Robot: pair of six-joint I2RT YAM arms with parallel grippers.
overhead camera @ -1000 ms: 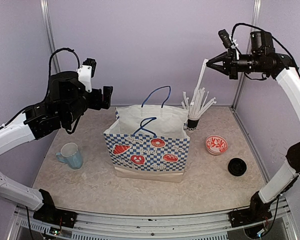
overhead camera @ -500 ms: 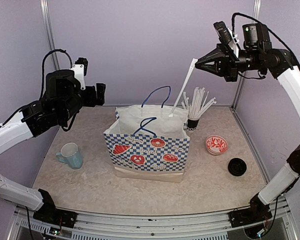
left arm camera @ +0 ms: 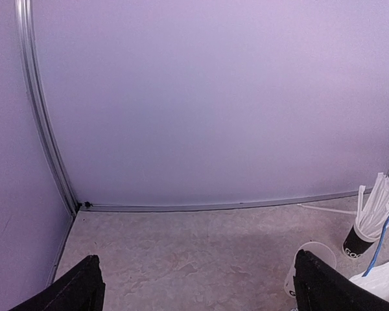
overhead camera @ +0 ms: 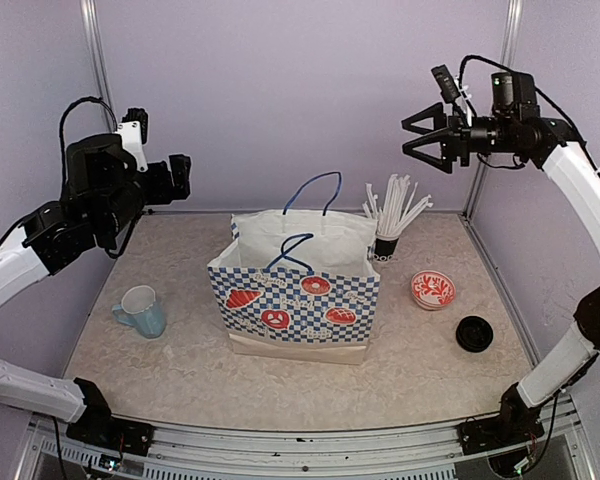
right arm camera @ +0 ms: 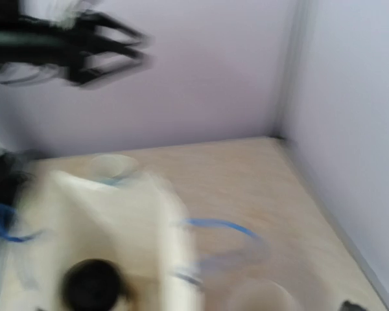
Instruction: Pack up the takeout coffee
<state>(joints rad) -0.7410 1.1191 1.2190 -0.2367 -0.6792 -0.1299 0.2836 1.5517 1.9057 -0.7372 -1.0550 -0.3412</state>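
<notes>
A white paper coffee cup (left arm camera: 309,260) stands on the table behind the bag, partly hidden by my left gripper's right finger. My left gripper (left arm camera: 196,275) is open and empty, held high over the table's left rear (overhead camera: 172,172). My right gripper (overhead camera: 411,138) is also open and empty, high above the cup of straws (overhead camera: 388,228). The blue-checked paper bag (overhead camera: 298,292) stands upright mid-table. In the blurred right wrist view a dark round shape (right arm camera: 94,284) sits inside the bag (right arm camera: 123,227); I cannot tell what it is.
A light-blue mug (overhead camera: 143,310) stands left of the bag. A red patterned bowl (overhead camera: 433,290) and a black lid (overhead camera: 474,333) lie to the right. The straw cup also shows at the far right of the left wrist view (left arm camera: 362,234).
My right gripper has opened and the white straw it held is gone from it. The left arm has swung further left and back.
</notes>
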